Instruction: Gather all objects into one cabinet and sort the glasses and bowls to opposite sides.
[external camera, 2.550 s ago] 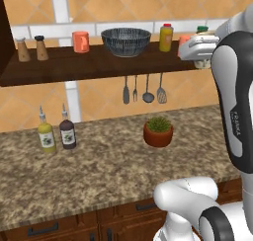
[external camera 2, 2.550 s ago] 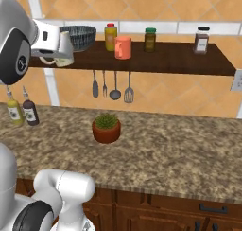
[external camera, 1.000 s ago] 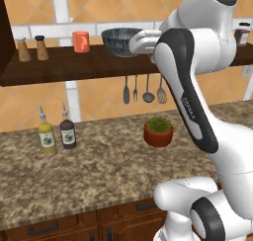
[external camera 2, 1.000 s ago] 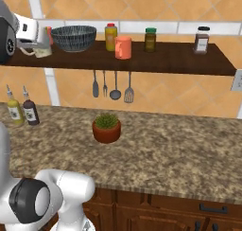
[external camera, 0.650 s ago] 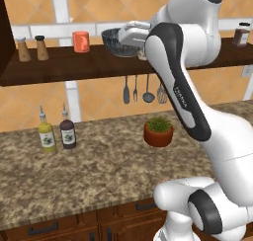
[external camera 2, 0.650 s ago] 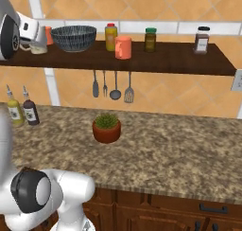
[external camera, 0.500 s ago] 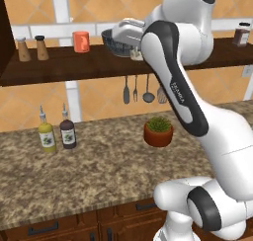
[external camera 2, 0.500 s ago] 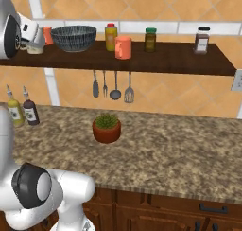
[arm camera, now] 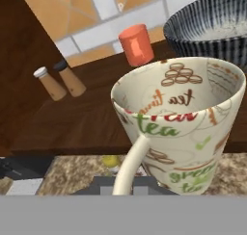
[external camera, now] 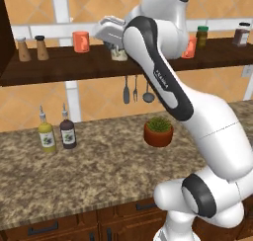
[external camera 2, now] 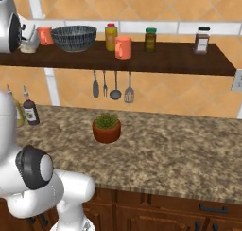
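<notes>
With its end effector (external camera: 116, 43) closed on the beige tea-printed cup (arm camera: 181, 133) at upper centre above the shelf (external camera: 69, 69), between 1 coral cup (external camera: 81, 41) and the ribbed bowl (external camera 2: 73, 38), sorting seems midway: another coral cup (external camera 2: 123, 47) sits beyond the bowl.

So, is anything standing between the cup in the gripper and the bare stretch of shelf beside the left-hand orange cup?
Nothing visible does. The printed cup hangs in front of the shelf, with bare wood between it and the orange cup. The bowl stands off to the other side.
</notes>
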Robot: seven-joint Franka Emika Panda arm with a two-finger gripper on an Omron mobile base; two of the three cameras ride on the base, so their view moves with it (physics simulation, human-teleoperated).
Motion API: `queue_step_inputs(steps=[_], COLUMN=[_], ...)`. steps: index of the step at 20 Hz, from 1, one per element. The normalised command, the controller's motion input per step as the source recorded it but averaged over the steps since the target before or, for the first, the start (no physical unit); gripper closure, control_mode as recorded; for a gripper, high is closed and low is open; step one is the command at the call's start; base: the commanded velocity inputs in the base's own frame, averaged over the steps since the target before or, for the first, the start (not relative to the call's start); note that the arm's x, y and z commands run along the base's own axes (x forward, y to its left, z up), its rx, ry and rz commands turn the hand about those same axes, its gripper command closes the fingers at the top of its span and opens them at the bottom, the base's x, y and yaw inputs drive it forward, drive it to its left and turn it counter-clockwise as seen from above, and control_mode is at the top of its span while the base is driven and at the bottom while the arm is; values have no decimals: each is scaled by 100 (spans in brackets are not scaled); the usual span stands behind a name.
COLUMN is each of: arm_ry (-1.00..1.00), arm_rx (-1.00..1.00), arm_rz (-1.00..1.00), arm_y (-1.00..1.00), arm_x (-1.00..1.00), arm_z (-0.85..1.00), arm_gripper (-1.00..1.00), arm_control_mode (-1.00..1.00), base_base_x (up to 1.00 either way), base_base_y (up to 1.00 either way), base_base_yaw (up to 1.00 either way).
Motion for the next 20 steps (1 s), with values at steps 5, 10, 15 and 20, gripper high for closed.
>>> queue_step_inputs(steps=[5, 10, 15, 20], arm_ry=[0, 0, 0, 0], arm_rx=[-11, 0, -2, -2], arm_rz=[9, 4, 3, 2], arm_y=[26, 15, 30, 30], arm_x=[53, 58, 43, 30], arm_z=[-21, -1, -19, -19], arm_gripper=[100, 100, 100, 100], arm_control_mode=[-100, -100, -100, -100], base_base_x=[0, 0, 0, 0], base_base_y=[0, 0, 0, 0], base_base_yaw=[0, 0, 0, 0])
